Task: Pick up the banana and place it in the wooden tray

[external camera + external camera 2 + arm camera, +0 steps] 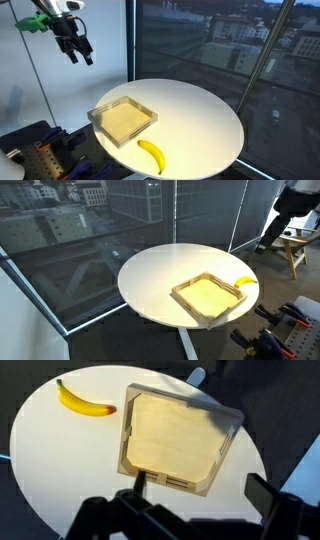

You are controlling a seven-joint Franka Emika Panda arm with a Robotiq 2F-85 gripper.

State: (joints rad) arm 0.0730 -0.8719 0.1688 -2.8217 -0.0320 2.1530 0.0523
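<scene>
Wrist view: banana (84,402) on white table (55,470), left of wooden tray (175,440), apart.
Gripper (79,57): released, empty, well above table.

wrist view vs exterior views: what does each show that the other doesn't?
Wrist only: the wooden tray seen from straight above, its whole floor bare, and the banana in full, apart from the tray's corner.
Exterior only: the gripper high up, far from the banana, jaws apart, and the windows with city buildings behind. In an exterior view the tray hides part of the banana.
Shared: the round white table, the tray on it, and the banana on the table outside the tray.
</scene>
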